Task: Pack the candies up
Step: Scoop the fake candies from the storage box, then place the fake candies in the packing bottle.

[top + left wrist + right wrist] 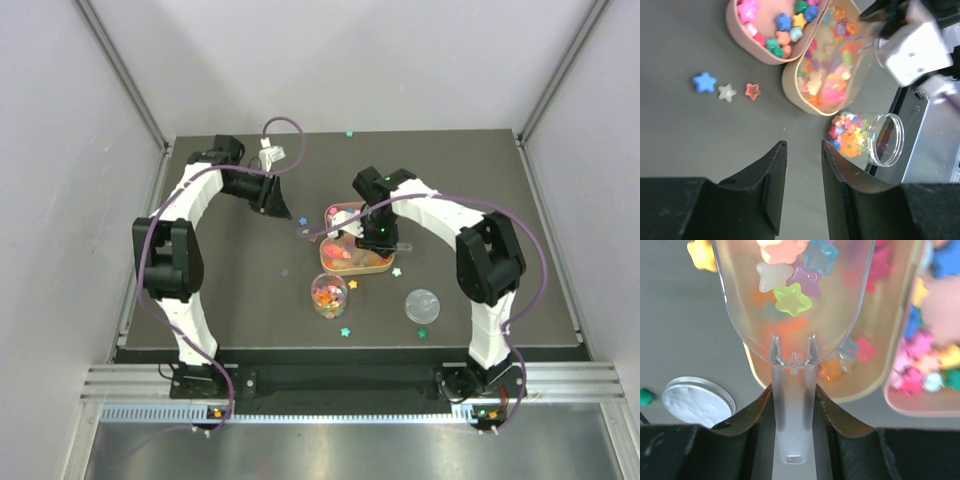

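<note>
left gripper (803,150) jaws apart, nothing between, above dark table (685,145), three loose stars (727,92) beside pink tray (731,22), clear jar (888,142) holding candies (847,135)

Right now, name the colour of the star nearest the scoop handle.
Lime green star; clearest in right wrist view.

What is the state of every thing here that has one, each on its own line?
Jar: open, partly filled with candies.
Lid: off, lying apart from the jar.
Scoop: held, carrying star candies.
Left claw: open, empty.
Right claw: shut on the scoop.
</note>
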Robot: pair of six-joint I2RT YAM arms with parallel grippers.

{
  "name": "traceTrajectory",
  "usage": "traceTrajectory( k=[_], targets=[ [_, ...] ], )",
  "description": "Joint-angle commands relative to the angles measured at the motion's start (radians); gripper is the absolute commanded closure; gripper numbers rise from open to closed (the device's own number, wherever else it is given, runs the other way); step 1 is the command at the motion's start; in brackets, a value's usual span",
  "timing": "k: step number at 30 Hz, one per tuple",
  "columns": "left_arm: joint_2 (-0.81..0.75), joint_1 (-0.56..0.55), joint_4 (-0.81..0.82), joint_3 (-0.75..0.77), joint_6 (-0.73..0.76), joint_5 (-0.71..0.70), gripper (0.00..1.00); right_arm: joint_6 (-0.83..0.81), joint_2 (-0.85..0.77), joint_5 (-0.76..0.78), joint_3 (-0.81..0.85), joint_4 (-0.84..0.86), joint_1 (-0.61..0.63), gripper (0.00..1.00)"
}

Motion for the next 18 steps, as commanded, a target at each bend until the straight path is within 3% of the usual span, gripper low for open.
traceTrajectory(
  k=[1,18],
  targets=[
    [-0.004,0.013,-0.031,0.032,0.039,-0.008,0.61,-0.021,-0.156,0.040,0.045,-0.015,-0.006,1.00],
    [0.023,0.018,0.093,-0.040,-0.018,-0.030,0.61,-0.099,-0.337,0.199,0.088,-0.219,0.052,1.00]
  ],
)
